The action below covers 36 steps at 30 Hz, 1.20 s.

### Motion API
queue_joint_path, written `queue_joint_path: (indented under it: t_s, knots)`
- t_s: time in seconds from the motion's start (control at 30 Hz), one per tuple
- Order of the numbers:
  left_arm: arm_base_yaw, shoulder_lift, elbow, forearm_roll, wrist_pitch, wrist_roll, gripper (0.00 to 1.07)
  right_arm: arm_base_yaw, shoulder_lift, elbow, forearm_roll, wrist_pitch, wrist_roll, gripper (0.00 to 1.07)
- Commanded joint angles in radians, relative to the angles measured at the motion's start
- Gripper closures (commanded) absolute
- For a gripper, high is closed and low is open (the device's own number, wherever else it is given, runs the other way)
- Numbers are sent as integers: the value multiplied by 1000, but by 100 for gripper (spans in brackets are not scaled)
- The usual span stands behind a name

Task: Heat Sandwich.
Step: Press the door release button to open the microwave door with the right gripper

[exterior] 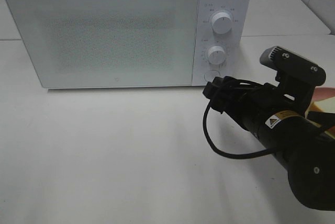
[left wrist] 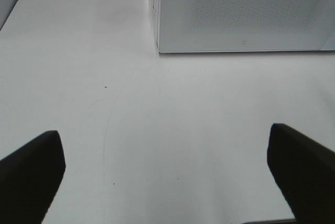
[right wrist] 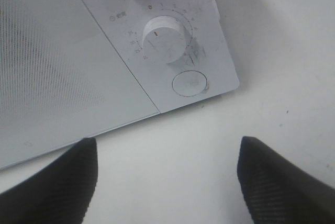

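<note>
Your left gripper (left wrist: 163, 132) and right gripper (right wrist: 166, 150) are open, holding nothing. Press one right finger squarely on the round button (right wrist: 189, 83) of the microwave (exterior: 104, 30). The sandwich (exterior: 325, 104) peeks out by the right edge of the desk (exterior: 104, 156).

The left tool (left wrist: 163, 140) is hovering over the white table (left wrist: 94, 51), its two dark fingers (left wrist: 31, 174) standing wide apart with only bare tabletop between them. Ahead, the white microwave (left wrist: 241, 9) is sitting on the table, its speckled door closed and facing the tool.

High view facing microwave (exterior: 104, 30), both wrist views seemingly nearer it
</note>
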Motion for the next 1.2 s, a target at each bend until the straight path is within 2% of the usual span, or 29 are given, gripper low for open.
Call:
queue_joint_path:
  t_s: [0.03, 0.17, 0.37, 0.53, 0.6, 0.7, 0.73, 0.8, 0.83, 0.87, 0.97, 1.2]
  knots:
    - [3, -24, 3, -3, 1, 2, 4, 5, -3, -1, -7, 3, 196, 33]
    - [3, -24, 3, -3, 1, 2, 4, 5, -3, -1, -7, 24, 577, 37]
    - [3, -24, 3, -3, 1, 2, 4, 5, -3, -1, -7, 24, 774, 42]
    - [3, -24, 3, -3, 1, 2, 4, 5, -3, -1, -7, 24, 1052, 51]
    - [3, -24, 3, -3, 1, 2, 4, 5, -3, -1, -7, 24, 1075, 54]
    - [3, -24, 3, -3, 1, 2, 4, 5, -3, -1, -7, 24, 1119, 70]
    - [3, -24, 3, -3, 1, 2, 4, 5, -3, -1, -7, 24, 1119, 70]
    - [3, -24, 3, -3, 1, 2, 4, 5, -3, -1, -7, 24, 1128, 79]
    - [3, -24, 3, -3, 1, 2, 4, 5, -3, -1, -7, 24, 1132, 90]
    - [3, -24, 3, -3, 1, 2, 4, 5, -3, -1, -7, 24, 1132, 90]
    - [3, -24, 3, -3, 1, 2, 4, 5, -3, -1, -6, 26, 1132, 107]
    - [3, -24, 3, -3, 1, 2, 4, -41, 1, -21, -26, 90, 1128, 107]
